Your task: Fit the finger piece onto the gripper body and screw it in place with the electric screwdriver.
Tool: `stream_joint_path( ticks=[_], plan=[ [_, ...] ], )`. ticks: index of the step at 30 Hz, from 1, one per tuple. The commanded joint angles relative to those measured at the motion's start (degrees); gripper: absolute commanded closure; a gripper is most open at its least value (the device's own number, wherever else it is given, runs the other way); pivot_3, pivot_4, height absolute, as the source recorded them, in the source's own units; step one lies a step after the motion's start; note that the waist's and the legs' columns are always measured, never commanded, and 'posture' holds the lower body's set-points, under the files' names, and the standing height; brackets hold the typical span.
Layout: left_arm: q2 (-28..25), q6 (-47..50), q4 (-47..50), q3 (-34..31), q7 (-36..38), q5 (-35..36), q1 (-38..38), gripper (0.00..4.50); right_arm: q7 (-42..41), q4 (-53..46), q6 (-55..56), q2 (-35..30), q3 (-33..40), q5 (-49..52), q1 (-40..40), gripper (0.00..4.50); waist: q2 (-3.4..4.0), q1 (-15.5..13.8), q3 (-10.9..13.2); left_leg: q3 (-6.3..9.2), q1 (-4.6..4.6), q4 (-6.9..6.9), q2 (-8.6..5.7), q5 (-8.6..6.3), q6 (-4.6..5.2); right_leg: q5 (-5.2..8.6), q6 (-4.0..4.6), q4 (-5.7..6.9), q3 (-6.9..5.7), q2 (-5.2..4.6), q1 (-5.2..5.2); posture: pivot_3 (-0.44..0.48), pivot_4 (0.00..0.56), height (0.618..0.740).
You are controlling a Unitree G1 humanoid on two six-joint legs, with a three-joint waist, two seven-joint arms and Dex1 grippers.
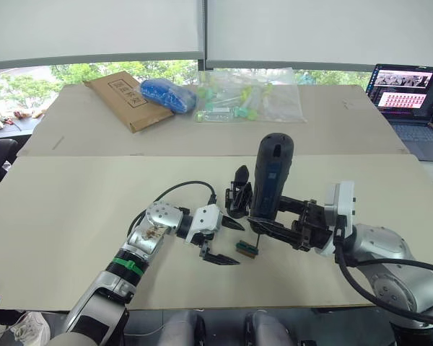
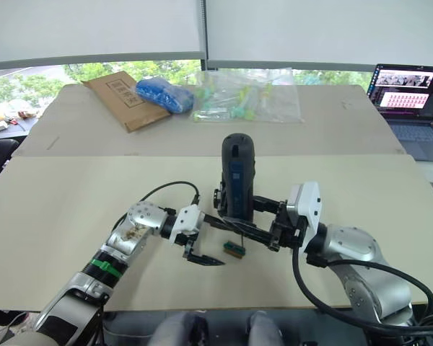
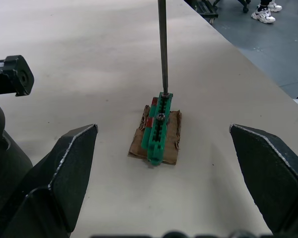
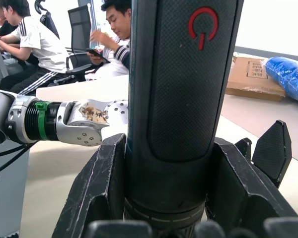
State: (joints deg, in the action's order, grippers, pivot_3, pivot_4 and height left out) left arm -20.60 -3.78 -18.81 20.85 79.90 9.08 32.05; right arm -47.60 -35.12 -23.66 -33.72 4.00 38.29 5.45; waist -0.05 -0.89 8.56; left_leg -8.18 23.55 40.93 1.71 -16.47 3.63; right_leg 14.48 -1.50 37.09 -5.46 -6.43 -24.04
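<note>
Both right gripper (image 1: pixel 270 229) fingers clamp the electric screwdriver (image 1: pixel 272 176), seemingly upright.

The black electric screwdriver (image 4: pixel 176 99) bears a red power mark (textured casing); the block (image 3: pixel 158 127) looks green-topped.

Both arms reach in over the table from either side, wrists turned inward so the two grippers nearly face each other at the centre. The left gripper (image 1: pixel 225 241) hovers low with its two black fingers (image 3: pixel 64 168) spread wide apart and nothing between them, its forearm angled up from the lower left. The right gripper (image 1: pixel 263 220), on a bent elbow coming from the lower right, has its fingers (image 4: pixel 107 183) clamped on either side of the electric screwdriver (image 1: pixel 272 176), holding it upright, bit down.
</note>
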Motion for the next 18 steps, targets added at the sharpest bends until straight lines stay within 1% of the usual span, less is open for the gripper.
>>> stream_joint_path(
  ticks=[1,8,11,13,18],
  plan=[
    [0.15,-0.62,1.89,-0.24,-0.14,0.39,0.40,0.00,-0.65,-0.89,2.62,0.11,1.14,0.28,0.62,2.62,0.00,0.00,0.00,0.00,0.00,0.00,0.00,0.00,0.00,0.00,0.00,0.00,0.00,0.00,0.00,0.000,0.150,0.740],
    [-0.45,0.93,3.17,-1.07,-0.67,1.34,-0.44,0.00,-0.99,-1.94,2.43,-0.60,2.06,1.43,0.59,2.62,0.00,0.02,0.00,0.00,0.00,0.00,0.00,0.00,0.00,0.00,0.00,0.00,0.00,0.00,0.00,0.000,0.150,0.740],
    [-3.17,0.85,7.07,-1.44,0.72,1.93,-2.63,0.00,0.09,-4.00,1.15,-1.06,2.98,3.72,1.31,2.62,0.00,0.17,0.00,0.00,0.00,-0.01,0.01,0.00,0.00,0.00,0.00,0.00,0.01,0.00,-0.01,0.000,0.150,0.740],
    [-4.80,3.15,10.74,-2.18,0.99,3.43,-4.13,0.00,0.86,-4.91,0.20,-1.57,3.48,5.30,2.31,2.62,0.00,0.19,0.00,0.00,0.00,-0.02,0.03,0.00,0.00,0.00,0.00,0.01,0.01,0.00,-0.03,0.000,0.150,0.740],
    [-7.16,8.20,15.91,-4.92,-1.61,6.12,-6.28,0.00,2.44,-6.12,-3.13,-3.78,4.86,10.54,6.66,2.62,0.00,0.02,0.00,0.03,-0.01,0.02,0.05,0.00,0.00,0.00,0.01,0.01,0.00,-0.03,0.01,0.000,0.150,0.740]
  ],
)
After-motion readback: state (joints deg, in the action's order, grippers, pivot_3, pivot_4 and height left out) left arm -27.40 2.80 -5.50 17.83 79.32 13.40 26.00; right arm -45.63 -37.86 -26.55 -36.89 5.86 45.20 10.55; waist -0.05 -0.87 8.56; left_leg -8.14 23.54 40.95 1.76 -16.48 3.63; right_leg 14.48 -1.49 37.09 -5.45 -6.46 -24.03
